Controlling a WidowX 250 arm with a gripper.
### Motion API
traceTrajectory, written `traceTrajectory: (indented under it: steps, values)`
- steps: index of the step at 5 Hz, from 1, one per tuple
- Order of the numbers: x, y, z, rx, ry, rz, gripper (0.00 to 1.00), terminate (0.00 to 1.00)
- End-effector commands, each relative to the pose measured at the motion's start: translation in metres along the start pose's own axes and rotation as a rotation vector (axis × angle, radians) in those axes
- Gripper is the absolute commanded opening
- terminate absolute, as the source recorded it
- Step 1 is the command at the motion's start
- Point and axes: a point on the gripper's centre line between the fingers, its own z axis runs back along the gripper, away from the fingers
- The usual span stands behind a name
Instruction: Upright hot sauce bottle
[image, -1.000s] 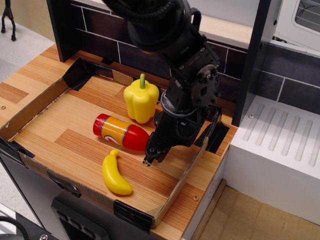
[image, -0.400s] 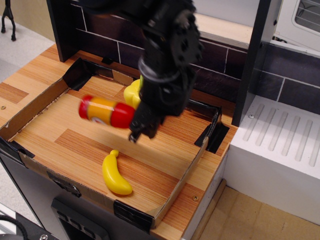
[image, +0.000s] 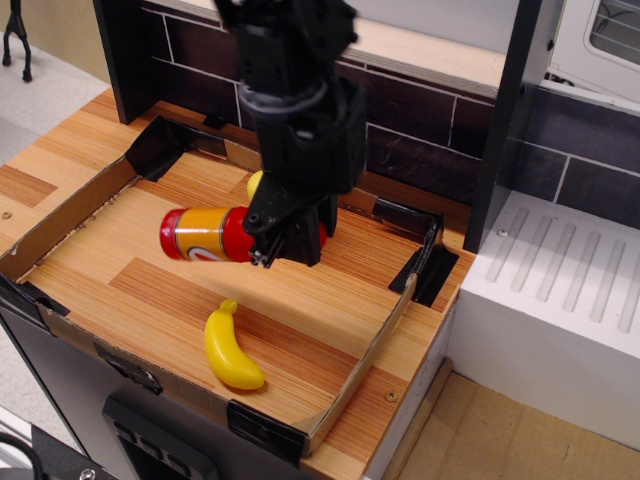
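Observation:
The hot sauce bottle (image: 205, 234) is a glossy red toy bottle with an orange-yellow label band and a white-and-red oval logo. It lies horizontal in the air above the tray floor, base pointing left. My black gripper (image: 268, 250) is shut on its neck end, which is hidden behind the fingers. The arm comes down from the top of the view and covers the middle of the tray.
A yellow banana (image: 230, 348) lies near the tray's front edge. A yellow bell pepper (image: 256, 183) is mostly hidden behind the arm. The wooden tray has low cardboard walls (image: 62, 221). A dark tiled wall stands behind; a white ribbed surface (image: 560, 280) lies to the right.
My gripper, already closed on the bottle's neck, lifted it off the tray floor, carrying it up. The arm swung left and now covers the bell pepper.

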Motion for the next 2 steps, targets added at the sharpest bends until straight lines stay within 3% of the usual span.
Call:
traceTrajectory:
  steps: [1,2]
  values:
    - [0.0019,0.0000,0.0213,0.048,-0.321,-0.020,0.00,0.00]
    - [0.0009,0.0040,0.0281,0.048,-0.470,-0.004,0.00,0.00]
